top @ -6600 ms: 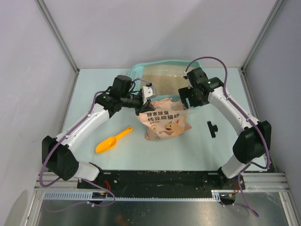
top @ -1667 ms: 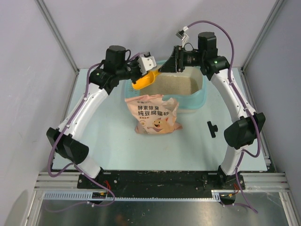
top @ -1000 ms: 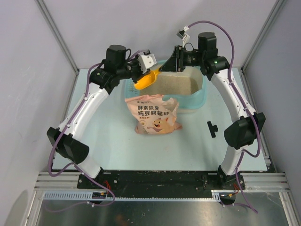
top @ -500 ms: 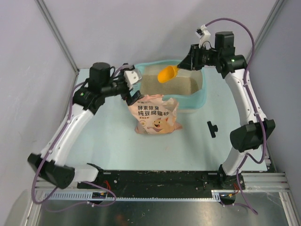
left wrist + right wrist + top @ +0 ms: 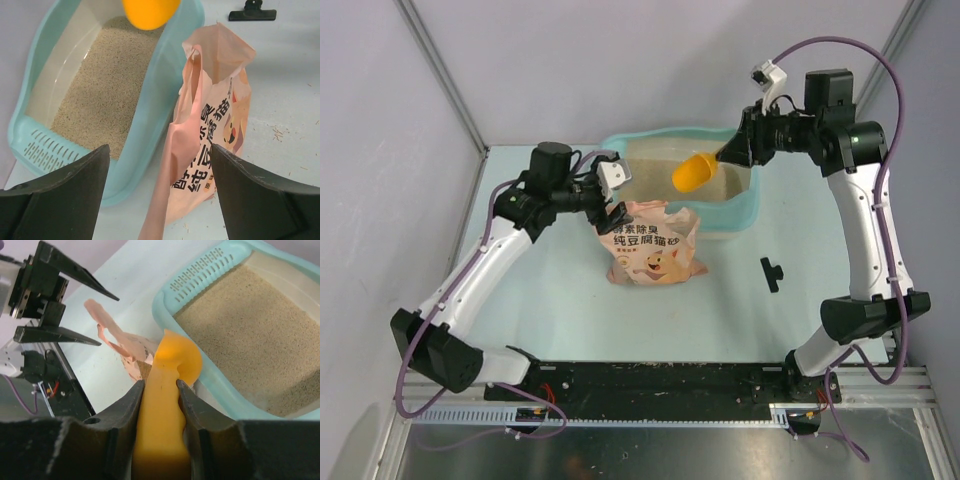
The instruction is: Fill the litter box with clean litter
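Litter box sits at the back middle of the table, long side running left-right, slotted grid end twd the left arm. Clean litter already covers the floor of it, a flat beige layer, w/ bare inner wall showing above it.

Right gripper is clamped on the handle of the orange scoop; both fingers are pressed against the handle sides in the wrist cam. The arm's up high and reaching in from the right, and the scoop bowl hangs over the box interior in the top view, clear of the litter. Can't tell if there's anything in the bowl, tbh: the left wrist cam only gets its underside.

Left gripper has its fingers spread wide, holding nothing. It hovers above the top left corner of the pink litter bag, which stands upright just in front of the box, right against the near wall. The bag mouth is open and a bit crumpled, w/ cat pic + Chinese text facing front. One flap of the bag top lines up w/ the gap btwn the fingers, not pinched.

Black clip lies on the table to the right of the bag, well apart from it. A few stray granules lie near the bag.
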